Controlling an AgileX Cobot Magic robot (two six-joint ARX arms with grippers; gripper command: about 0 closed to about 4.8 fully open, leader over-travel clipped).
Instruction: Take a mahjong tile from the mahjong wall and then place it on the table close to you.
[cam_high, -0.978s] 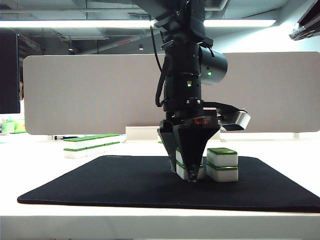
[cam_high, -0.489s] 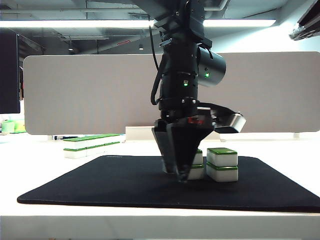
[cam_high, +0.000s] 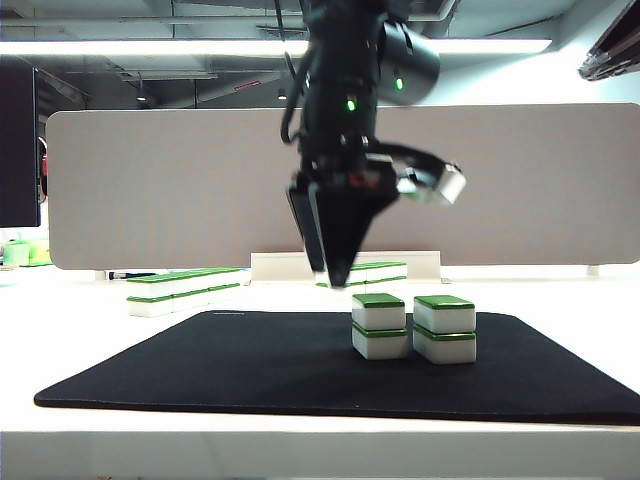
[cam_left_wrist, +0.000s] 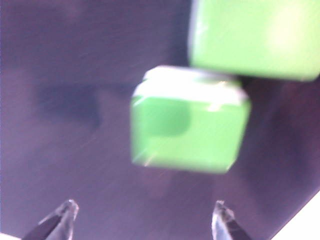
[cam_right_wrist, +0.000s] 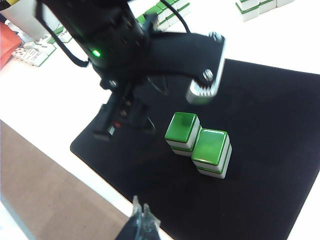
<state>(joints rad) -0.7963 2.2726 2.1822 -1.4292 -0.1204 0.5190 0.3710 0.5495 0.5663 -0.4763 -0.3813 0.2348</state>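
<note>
White surface (cam_high: 90, 330) carrying a black mat (cam_high: 250, 365), grey divider (cam_high: 180, 190) standing behind. Two tile stacks sitting side by side on the mat, each two high, green on top: left stack (cam_high: 380, 326), right stack (cam_high: 445, 329). Wall (cam_high: 185, 290) lying on the surface beyond the mat's far left corner; a shorter row (cam_high: 375, 272) lying behind the mat. Left gripper (cam_high: 338, 275) hovering above and just left of the left stack, fingers (cam_left_wrist: 62, 220) spreading open, holding nothing. Right gripper (cam_right_wrist: 142, 217) hanging over the mat's edge, well apart from the stacks; fingers pressing together, empty.
</note>
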